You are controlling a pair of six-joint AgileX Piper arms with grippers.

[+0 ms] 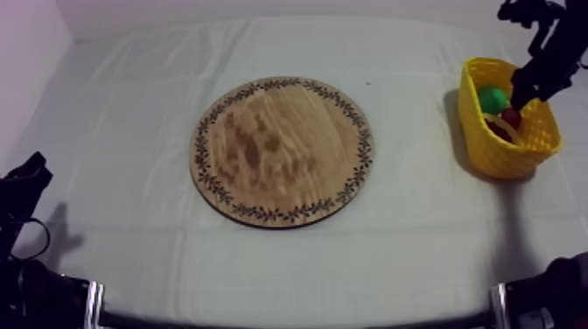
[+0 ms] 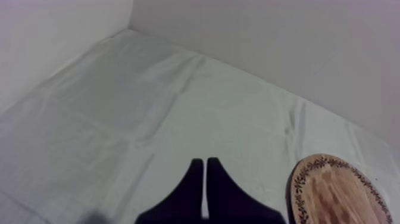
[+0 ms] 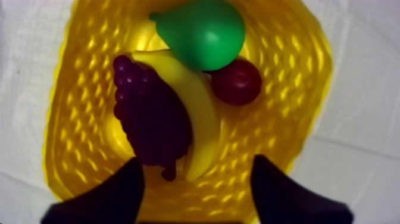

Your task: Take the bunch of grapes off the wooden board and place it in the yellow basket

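Note:
The round wooden board (image 1: 282, 150) lies bare in the middle of the table. The yellow basket (image 1: 479, 140) stands at the right. Inside the basket (image 3: 286, 119) lies the dark purple bunch of grapes (image 3: 149, 119), beside a banana (image 3: 190, 107), a green pear (image 3: 205, 33) and a small red fruit (image 3: 237, 81). My right gripper (image 1: 521, 92) hangs over the basket; seen from the right wrist it (image 3: 196, 173) is open just above the grapes, holding nothing. My left gripper (image 2: 206, 164) is shut over bare cloth, with the board's edge (image 2: 339, 193) close by.
The grey-white cloth (image 1: 131, 114) covers the whole table. My left arm (image 1: 22, 188) rests low at the left edge. A pale wall (image 2: 268, 36) runs behind the table's far edge.

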